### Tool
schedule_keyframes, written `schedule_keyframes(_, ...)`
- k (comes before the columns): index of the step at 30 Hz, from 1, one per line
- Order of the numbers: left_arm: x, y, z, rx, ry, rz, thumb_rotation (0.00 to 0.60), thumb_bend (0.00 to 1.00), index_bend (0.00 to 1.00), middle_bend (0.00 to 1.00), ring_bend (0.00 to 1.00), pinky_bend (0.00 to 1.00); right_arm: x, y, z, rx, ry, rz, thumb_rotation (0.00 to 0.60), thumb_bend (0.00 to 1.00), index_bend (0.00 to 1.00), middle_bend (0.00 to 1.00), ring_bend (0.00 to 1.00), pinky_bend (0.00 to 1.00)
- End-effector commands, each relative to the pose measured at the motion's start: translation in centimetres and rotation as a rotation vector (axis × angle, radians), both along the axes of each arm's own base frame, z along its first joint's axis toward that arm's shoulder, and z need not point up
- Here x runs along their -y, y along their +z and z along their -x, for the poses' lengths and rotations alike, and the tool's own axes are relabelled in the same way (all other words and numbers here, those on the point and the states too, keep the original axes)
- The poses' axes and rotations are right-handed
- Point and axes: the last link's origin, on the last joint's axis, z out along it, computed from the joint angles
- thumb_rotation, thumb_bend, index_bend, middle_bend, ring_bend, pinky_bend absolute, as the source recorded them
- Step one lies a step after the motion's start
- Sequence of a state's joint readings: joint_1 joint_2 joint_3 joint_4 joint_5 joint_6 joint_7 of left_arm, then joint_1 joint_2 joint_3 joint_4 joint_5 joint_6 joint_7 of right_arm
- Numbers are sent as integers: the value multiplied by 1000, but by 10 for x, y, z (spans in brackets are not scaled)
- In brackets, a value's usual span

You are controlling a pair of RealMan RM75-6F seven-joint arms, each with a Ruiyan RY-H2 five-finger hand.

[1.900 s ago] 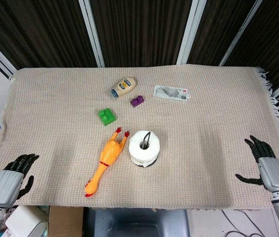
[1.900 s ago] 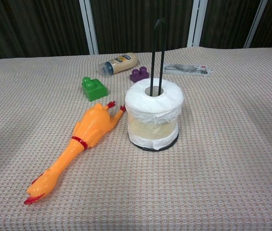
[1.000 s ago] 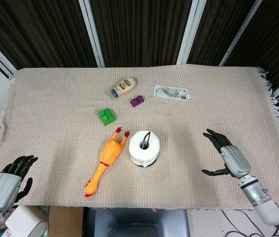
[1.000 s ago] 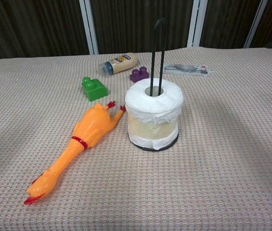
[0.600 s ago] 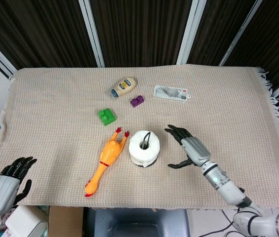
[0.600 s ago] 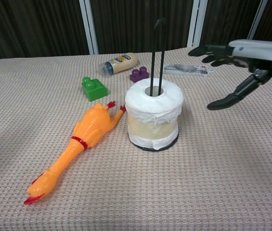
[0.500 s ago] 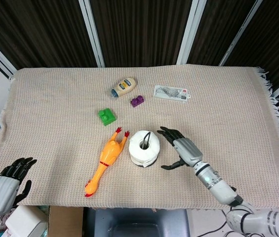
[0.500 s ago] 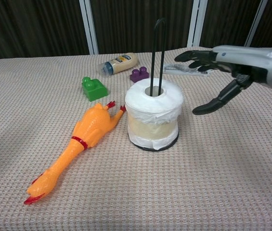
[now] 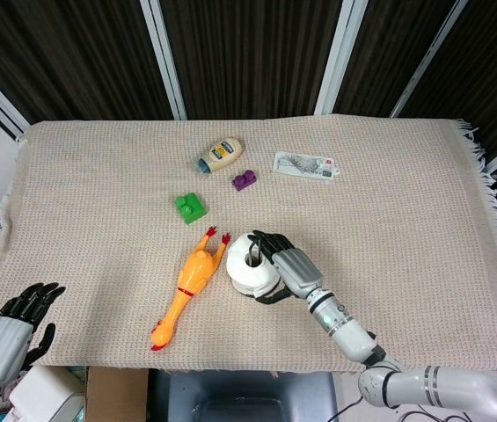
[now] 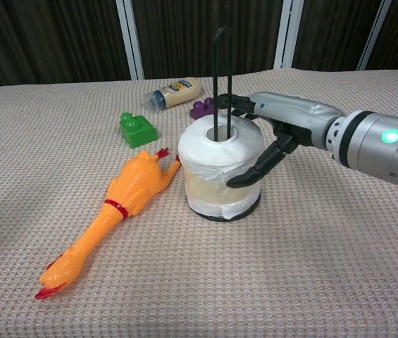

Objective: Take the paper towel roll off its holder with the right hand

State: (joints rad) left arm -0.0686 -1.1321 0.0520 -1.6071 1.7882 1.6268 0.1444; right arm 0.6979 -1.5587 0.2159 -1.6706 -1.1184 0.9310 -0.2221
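The white paper towel roll [image 9: 248, 265] [image 10: 216, 169] stands on its holder, whose black wire rod [image 10: 220, 77] sticks up through the core and leans a little to the left. My right hand [image 9: 288, 266] [image 10: 277, 125] grips the roll from its right side: fingers lie over the top and far edge, and the thumb presses the near side. My left hand [image 9: 6, 330] rests at the table's near left corner, holding nothing, with its fingers apart. The chest view does not show the left hand.
An orange rubber chicken [image 9: 186, 286] [image 10: 114, 211] lies right beside the roll on its left. Behind are a green block [image 9: 190, 207] [image 10: 137, 129], a purple block [image 9: 244, 181], a mayonnaise bottle [image 9: 221, 155] and a flat packet [image 9: 304, 166].
My right hand swept in from the table's right edge and has closed round the roll. The roll and the rod have shifted slightly left. The left hand stayed put.
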Motion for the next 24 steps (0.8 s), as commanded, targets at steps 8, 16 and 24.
schedule_keyframes(8, 1, -1, 0, -1, -4, 11, 600, 551, 178, 180, 164, 369, 3, -13, -6, -35, 10, 64, 600, 72, 0, 0, 0, 30)
schedule_keyframes(16, 0, -1, 0, 0, -5, 15, 600, 552, 178, 180, 164, 369, 9, -29, -1, -42, -16, 71, 600, 72, 0, 0, 0, 30)
schedule_keyframes(24, 1, 0, 0, 3, -7, 13, 600, 552, 178, 181, 164, 369, 13, -38, 5, 11, -3, 128, 600, 90, 409, 253, 208, 275)
